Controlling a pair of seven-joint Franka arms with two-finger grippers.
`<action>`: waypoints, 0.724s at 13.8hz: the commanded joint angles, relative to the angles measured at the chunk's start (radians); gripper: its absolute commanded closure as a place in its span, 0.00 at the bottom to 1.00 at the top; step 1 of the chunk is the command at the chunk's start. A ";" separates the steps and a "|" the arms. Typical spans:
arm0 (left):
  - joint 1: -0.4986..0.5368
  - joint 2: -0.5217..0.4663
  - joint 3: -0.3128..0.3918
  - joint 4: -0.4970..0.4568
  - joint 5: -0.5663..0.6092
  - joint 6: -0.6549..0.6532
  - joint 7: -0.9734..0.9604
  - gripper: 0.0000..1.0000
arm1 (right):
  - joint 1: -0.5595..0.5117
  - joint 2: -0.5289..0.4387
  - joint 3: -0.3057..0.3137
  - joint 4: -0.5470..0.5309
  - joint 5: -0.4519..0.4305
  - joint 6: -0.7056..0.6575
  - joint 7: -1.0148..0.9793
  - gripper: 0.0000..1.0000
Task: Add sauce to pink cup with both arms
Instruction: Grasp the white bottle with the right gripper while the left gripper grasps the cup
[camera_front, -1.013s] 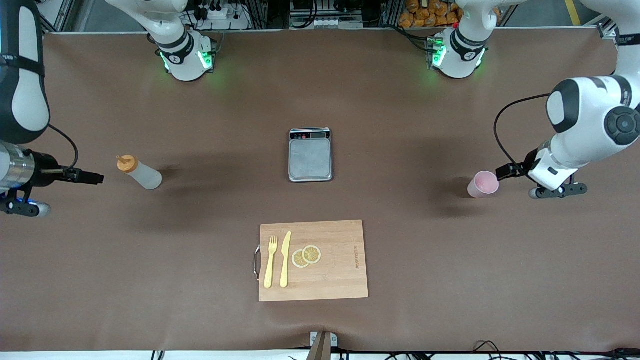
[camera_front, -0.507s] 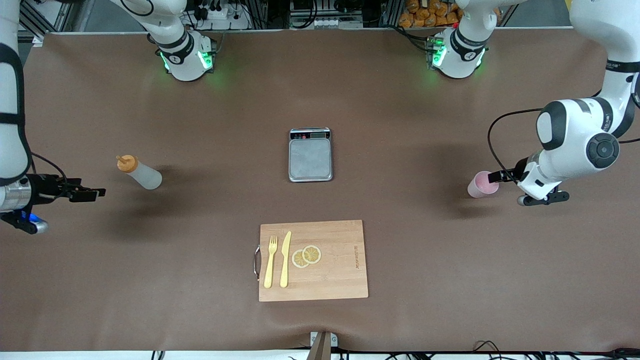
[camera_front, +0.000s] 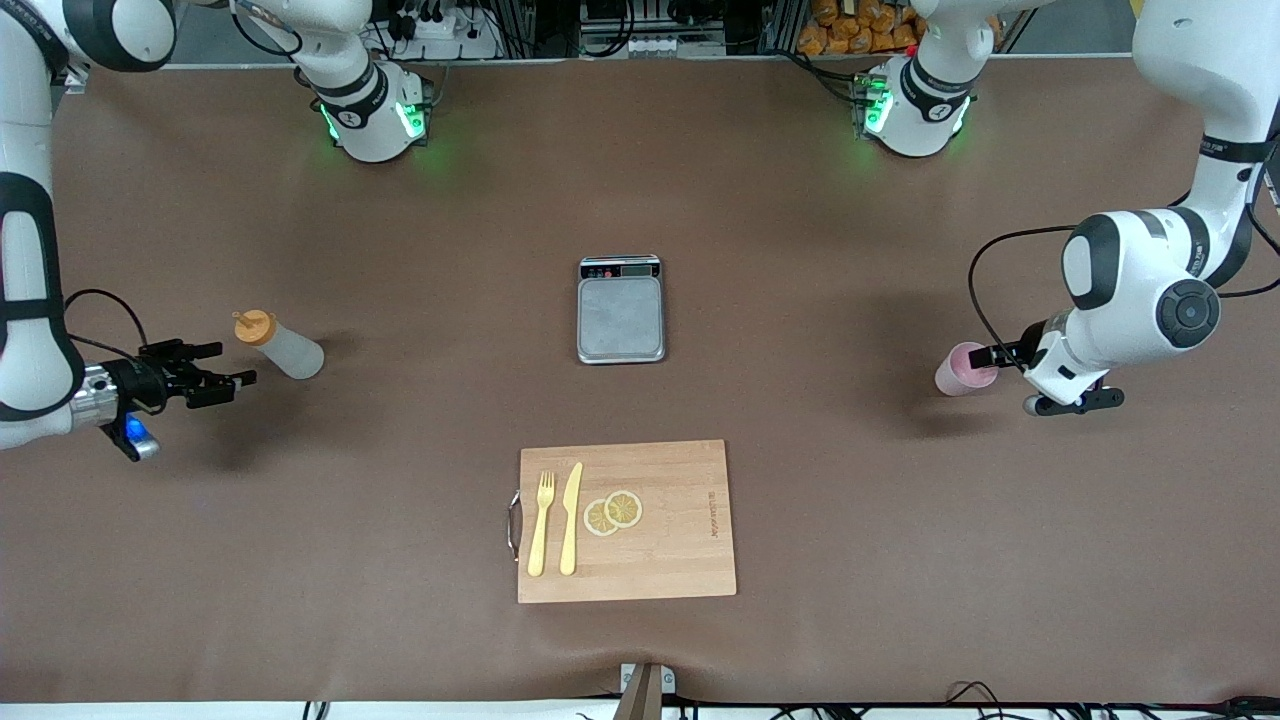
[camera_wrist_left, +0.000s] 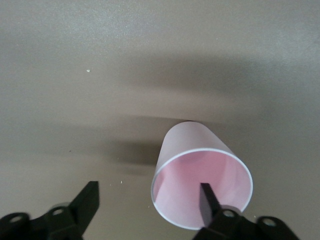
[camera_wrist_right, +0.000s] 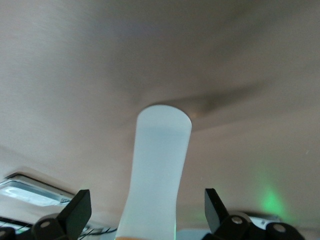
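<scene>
Currently both arms are lining up on their objects.

Front view: the right gripper (camera_front: 215, 365), fingers spread wide, is sitting beside the sauce (camera_front: 281, 345) near the right arm's edge of the table (camera_front: 800, 250); the left gripper (camera_front: 985, 358) is meeting the pink cup (camera_front: 962, 370) near the left arm's edge, open table around both.
Left wrist view: fingers (camera_wrist_left: 207, 200) are parted, one inside the rim, presumably to pinch the wall.
Right wrist view: the sauce is centring between spread fingers (camera_wrist_right: 77, 212), untouched.

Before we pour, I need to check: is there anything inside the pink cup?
The left wrist view looks into the pink cup: only bare pink wall shows, no sauce. One finger of the left end effector reaches inside the rim and covers part of the interior; the bottom is not visible.
</scene>
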 joint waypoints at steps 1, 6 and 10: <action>0.003 0.025 -0.006 0.009 -0.012 0.024 0.015 0.31 | -0.034 0.015 0.015 -0.040 0.080 -0.036 0.070 0.00; -0.003 0.029 -0.007 0.015 -0.012 0.024 0.017 0.95 | -0.063 0.078 0.015 -0.074 0.146 -0.037 0.068 0.00; -0.003 0.023 -0.030 0.024 -0.012 0.022 0.020 1.00 | -0.054 0.083 0.015 -0.074 0.146 -0.039 0.071 0.13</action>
